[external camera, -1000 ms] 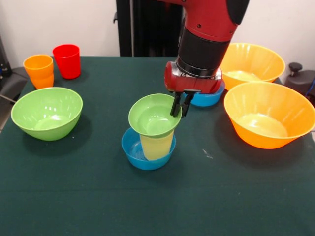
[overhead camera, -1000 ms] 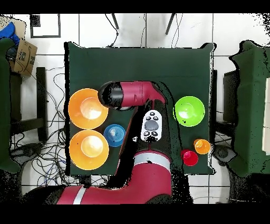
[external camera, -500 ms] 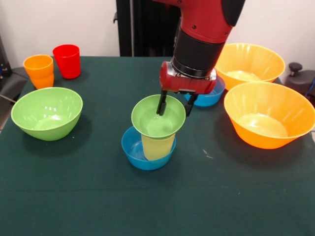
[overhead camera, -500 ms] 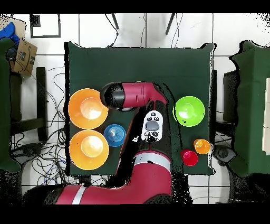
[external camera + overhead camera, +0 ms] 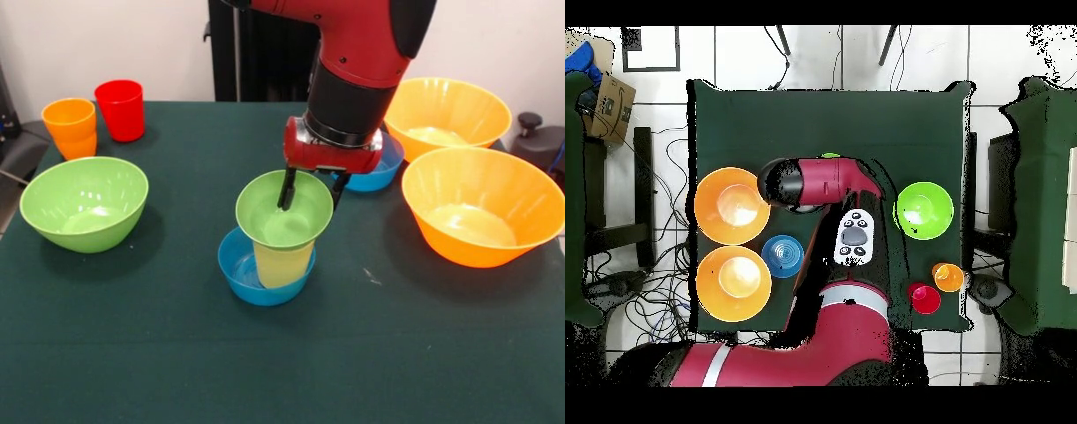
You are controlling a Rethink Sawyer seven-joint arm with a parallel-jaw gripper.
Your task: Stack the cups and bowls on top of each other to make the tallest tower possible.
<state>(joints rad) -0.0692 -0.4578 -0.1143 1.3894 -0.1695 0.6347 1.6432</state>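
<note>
In the front view the tower stands mid-table: a small blue bowl (image 5: 240,265) at the bottom, a pale yellow cup (image 5: 282,262) in it, and a small green bowl (image 5: 284,212) on the cup. My gripper (image 5: 312,187) hangs open over the green bowl's far rim. One of its fingers (image 5: 286,190) reaches inside the bowl and the other sits outside, holding nothing. In the overhead view my arm (image 5: 827,182) hides the tower except a green sliver (image 5: 829,156).
Two very large orange bowls (image 5: 484,205) (image 5: 450,110) sit at the right with a second small blue bowl (image 5: 375,175) behind the gripper. A large green bowl (image 5: 84,201) is at the left, with an orange cup (image 5: 71,126) and a red cup (image 5: 120,109) behind it.
The gripper, shut on the small green bowl's rim a second ago, has opened and come down a little. The green bowl now rests squarely on the yellow cup.
</note>
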